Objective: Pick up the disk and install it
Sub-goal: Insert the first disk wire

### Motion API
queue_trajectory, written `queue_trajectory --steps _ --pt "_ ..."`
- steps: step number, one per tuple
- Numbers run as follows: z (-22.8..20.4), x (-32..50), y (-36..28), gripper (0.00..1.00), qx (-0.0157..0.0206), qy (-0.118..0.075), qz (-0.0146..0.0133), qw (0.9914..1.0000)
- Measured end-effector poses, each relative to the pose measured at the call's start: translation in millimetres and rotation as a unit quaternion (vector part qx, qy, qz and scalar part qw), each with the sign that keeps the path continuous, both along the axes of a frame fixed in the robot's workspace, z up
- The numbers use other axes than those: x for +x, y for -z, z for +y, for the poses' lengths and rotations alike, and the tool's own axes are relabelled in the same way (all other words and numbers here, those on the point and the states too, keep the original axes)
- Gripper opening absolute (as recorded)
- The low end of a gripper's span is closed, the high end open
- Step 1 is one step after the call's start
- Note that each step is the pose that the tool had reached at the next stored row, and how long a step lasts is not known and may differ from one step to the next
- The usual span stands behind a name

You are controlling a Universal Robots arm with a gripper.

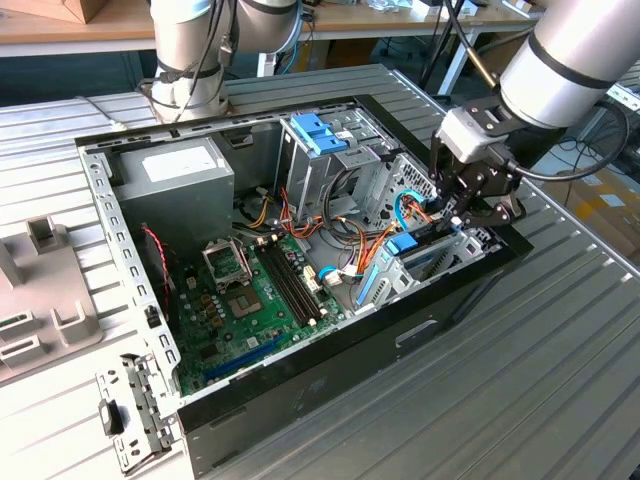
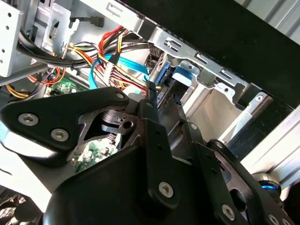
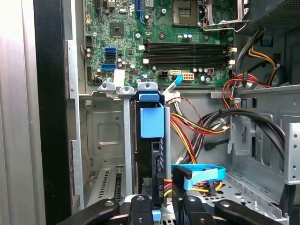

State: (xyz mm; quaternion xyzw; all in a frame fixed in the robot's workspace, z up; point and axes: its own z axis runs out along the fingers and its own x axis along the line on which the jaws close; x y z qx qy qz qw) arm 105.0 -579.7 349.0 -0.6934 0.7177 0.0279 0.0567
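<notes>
**Disk standing on edge in the front bay, gripper directly over it**

Exterior view: The open computer case (image 1: 300,250) lies on its side on the metal tabletop (image 1: 520,360). The arm reaches in at the case's corner toward the exterior view's right, and the gripper (image 1: 462,212) hangs over the drive bay (image 1: 420,262) along that front wall. The blue bracket of the disk (image 1: 402,246) shows in the bay just below and beside the fingers. The grey power-supply box (image 1: 172,180) sits well apart in the far corner; the motherboard (image 1: 250,300) covers the case floor between.

Second wrist view: The black finger links fill the foreground. One fingertip (image 2: 151,89) sits just beside the blue edge of the disk (image 2: 161,75), which stands in the metal bay next to the black front wall. Bundled wires (image 2: 117,61) run close alongside.

First wrist view: The disk (image 3: 153,140) stands upright on its thin edge in a bay slot, its long axis running straight away from the gripper (image 3: 161,206) toward the motherboard (image 3: 164,37). The fingers stand part open at the disk's near end. Judgement: the gripper is not clamped on the disk, which sits mostly inside the bay; full seating cannot be confirmed. A blue flat cable (image 3: 199,174) lies just beside the fingers.
</notes>
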Motion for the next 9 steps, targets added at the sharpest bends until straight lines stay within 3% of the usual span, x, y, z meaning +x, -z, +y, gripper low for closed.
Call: queue_trajectory --steps 2,7,9 --pt "0.0 0.0 -4.7 0.31 0.0011 0.000 0.0000 1.00000" --pt "0.0 0.0 -5.3 0.29 0.0065 0.000 0.0000 0.99998" --pt "0.0 0.0 -5.2 0.16 0.0079 0.000 0.0000 0.99997"
